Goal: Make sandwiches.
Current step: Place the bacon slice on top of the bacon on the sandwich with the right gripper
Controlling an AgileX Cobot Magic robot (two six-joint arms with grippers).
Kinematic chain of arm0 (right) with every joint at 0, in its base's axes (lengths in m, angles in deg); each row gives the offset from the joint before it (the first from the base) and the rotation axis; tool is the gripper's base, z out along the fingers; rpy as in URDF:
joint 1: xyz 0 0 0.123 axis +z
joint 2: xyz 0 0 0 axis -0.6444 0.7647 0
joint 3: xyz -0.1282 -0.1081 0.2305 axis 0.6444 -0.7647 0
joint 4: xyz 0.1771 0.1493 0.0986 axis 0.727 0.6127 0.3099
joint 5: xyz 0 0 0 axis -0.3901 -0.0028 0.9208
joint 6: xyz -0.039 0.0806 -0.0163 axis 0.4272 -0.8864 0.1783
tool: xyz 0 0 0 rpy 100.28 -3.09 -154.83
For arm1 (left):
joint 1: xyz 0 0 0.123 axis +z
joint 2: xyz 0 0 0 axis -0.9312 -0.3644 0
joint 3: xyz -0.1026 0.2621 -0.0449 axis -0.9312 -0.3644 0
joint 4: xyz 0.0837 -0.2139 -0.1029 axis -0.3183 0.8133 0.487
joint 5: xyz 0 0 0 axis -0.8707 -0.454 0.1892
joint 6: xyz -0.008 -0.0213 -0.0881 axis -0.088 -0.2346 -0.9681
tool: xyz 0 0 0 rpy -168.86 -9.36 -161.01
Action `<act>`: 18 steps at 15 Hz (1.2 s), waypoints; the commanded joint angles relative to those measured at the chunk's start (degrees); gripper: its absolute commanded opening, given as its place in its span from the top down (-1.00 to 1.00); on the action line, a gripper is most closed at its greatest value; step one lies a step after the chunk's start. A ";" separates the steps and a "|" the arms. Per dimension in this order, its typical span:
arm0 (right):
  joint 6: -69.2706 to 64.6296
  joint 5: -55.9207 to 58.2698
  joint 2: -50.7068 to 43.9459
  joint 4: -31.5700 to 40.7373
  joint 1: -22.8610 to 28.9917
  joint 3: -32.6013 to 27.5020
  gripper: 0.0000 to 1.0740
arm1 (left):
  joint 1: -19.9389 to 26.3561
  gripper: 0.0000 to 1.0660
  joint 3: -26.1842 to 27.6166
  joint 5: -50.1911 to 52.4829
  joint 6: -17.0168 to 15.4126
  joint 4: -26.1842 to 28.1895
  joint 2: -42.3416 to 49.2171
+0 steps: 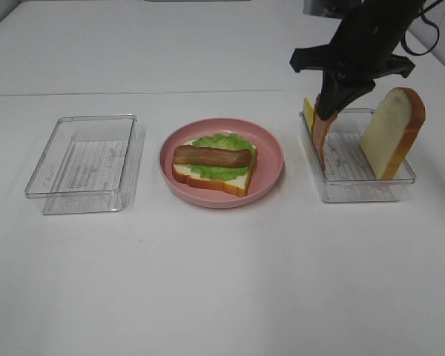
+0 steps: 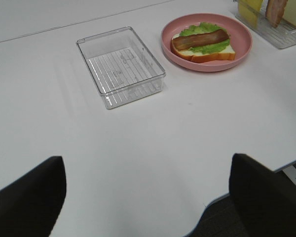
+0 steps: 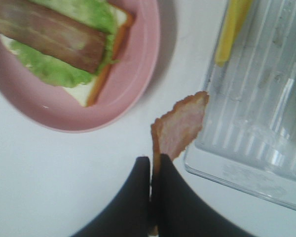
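On the pink plate (image 1: 271, 159) in the middle lies an open sandwich (image 1: 213, 163): one bread slice, green lettuce and a brown bacon strip on top. My right gripper (image 1: 328, 111) hangs over the left end of the right clear tray (image 1: 363, 189), shut on a second bacon strip (image 1: 322, 133) that dangles from it. In the right wrist view the gripper (image 3: 153, 168) pinches that bacon strip (image 3: 180, 123) between the plate (image 3: 138, 74) and the tray (image 3: 246, 168). My left gripper (image 2: 147, 160) is open and empty, near the table's front edge.
The right tray also holds an upright white bread slice (image 1: 393, 133) and a yellow cheese slice (image 1: 308, 113). An empty clear tray (image 1: 81, 159) stands left of the plate. White table all round.
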State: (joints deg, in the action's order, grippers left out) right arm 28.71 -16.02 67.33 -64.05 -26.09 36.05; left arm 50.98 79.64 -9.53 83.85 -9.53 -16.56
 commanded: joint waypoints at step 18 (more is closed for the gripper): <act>27.27 -18.05 13.98 48.24 7.45 0.29 1.00 | -0.23 -0.59 -0.11 0.23 -0.11 -0.17 1.20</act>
State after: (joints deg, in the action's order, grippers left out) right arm 55.47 -34.30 81.48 -16.27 -18.58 36.22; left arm 50.98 79.64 -9.53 83.85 -9.53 -16.56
